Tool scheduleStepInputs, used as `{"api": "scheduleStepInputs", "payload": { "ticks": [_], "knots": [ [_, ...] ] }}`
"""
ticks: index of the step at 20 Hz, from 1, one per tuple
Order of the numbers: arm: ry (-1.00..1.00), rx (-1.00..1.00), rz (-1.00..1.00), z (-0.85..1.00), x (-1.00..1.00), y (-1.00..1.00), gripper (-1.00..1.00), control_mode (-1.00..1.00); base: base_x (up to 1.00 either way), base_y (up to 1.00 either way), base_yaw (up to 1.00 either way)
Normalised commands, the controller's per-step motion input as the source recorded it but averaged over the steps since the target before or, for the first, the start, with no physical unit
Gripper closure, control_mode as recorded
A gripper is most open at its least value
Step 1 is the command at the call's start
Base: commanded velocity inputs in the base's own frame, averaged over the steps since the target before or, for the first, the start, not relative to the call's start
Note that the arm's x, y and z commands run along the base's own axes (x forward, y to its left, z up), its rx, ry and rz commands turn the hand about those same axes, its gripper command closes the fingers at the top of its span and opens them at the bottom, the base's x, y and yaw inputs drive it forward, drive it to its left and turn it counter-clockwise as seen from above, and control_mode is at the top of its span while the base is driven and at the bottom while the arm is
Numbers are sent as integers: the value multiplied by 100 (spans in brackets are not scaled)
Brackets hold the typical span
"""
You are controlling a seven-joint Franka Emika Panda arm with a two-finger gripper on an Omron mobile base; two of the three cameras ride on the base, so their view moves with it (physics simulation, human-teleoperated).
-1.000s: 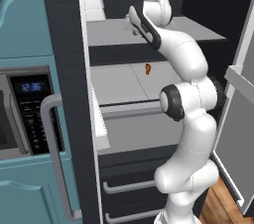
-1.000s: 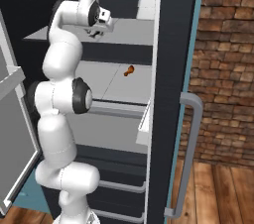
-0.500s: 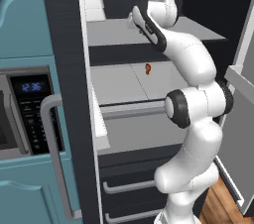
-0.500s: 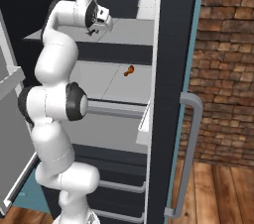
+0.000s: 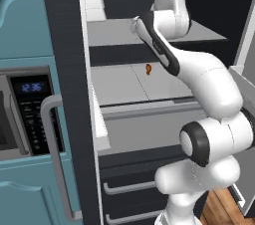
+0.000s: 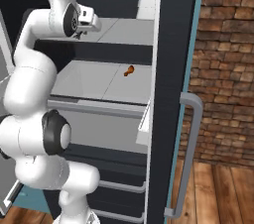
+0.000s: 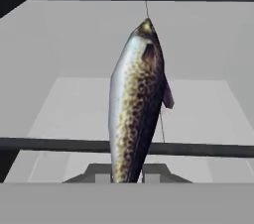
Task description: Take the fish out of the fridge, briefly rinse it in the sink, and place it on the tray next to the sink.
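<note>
Fish caught at the tail end, up by the fridge's top shelf

The fingers are clenched on the fish inside the fridge — light, slick-looking, likely to slip; mid-body looks a safer hold.

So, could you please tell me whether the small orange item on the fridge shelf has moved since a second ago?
No. The orange item sits at the same spot on its pale shelf, just right of the shelf's seam line, while the arm above has shifted.

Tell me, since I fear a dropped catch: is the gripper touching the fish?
Touching. In the hand view the fish runs down between the two finger tips of the gripper, its lower end pinched there with no gap.
</note>
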Motion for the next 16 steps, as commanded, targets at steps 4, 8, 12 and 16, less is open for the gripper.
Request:
{"api": "scheduleStepInputs", "payload": {
  "ticks": [4,8,12,16],
  "knots": [
    [6,0,-8,-56,-100,28,100,-100,0,0,0],
    [11,0,-8,-89,-100,32,100,-100,0,0,0],
    [19,2,-5,-100,-100,18,100,-100,0,0,0],
    [7,0,0,-50,-50,0,100,100,-50,-1,9]
  ]
}}
